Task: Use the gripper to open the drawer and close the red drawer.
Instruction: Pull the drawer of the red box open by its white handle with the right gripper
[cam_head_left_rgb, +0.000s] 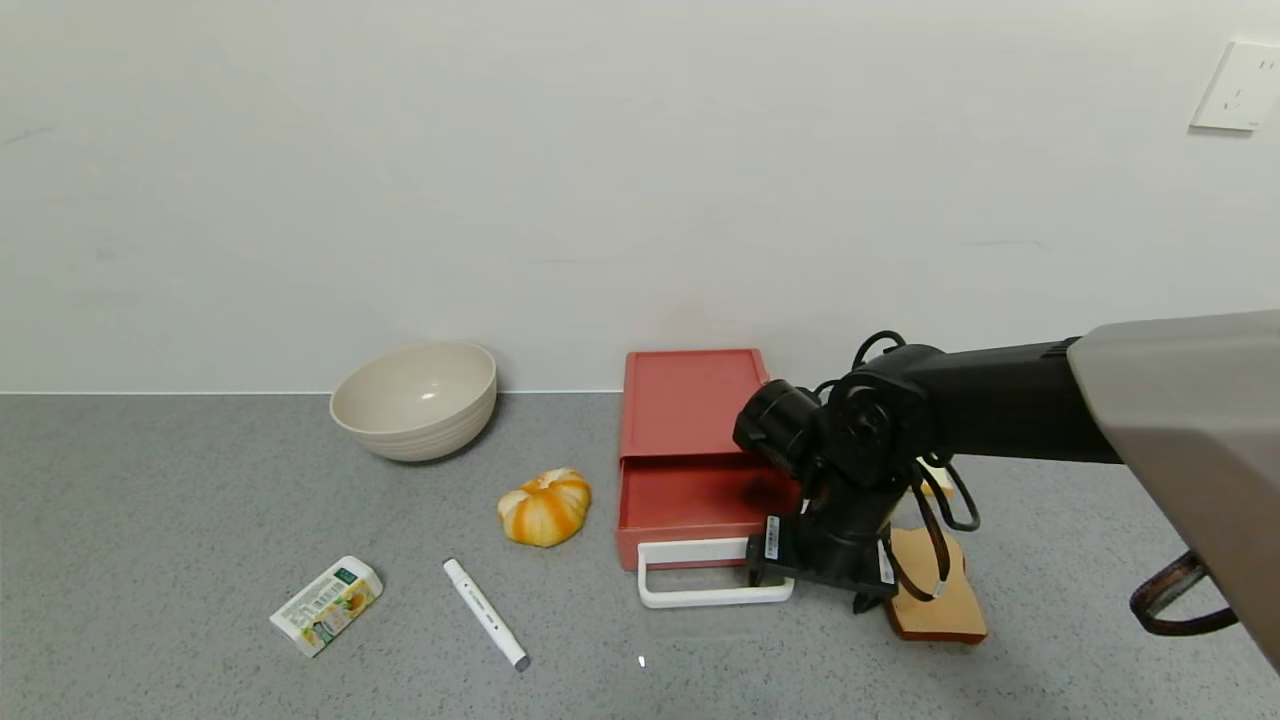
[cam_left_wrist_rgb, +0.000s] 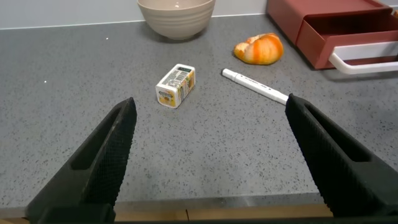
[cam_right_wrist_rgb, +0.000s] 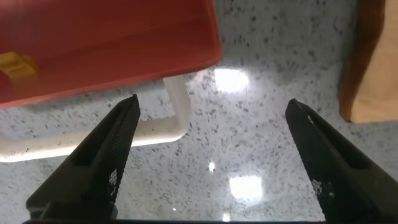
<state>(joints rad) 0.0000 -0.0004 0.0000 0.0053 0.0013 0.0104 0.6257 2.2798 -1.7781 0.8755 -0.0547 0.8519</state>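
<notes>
Beside the toy pumpkin (cam_head_left_rgb: 545, 507), the salmon-red drawer (cam_head_left_rgb: 690, 500) is sitting pulled out of its case, white loop handle (cam_head_left_rgb: 712, 574) forward. Right gripper (cam_right_wrist_rgb: 214, 146) is hovering spread over the handle's corner; left gripper (cam_left_wrist_rgb: 211, 140) is idling, spread.

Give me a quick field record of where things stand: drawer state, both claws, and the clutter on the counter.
drawer: red drawer partly pulled out of its case
handle: white loop handle at the drawer front
right claw: open, above the handle's right end, gripping nothing
left claw: open, over bare counter, away from the drawer
clutter: beige bowl, orange pumpkin, white marker, small carton, bread slice
</notes>
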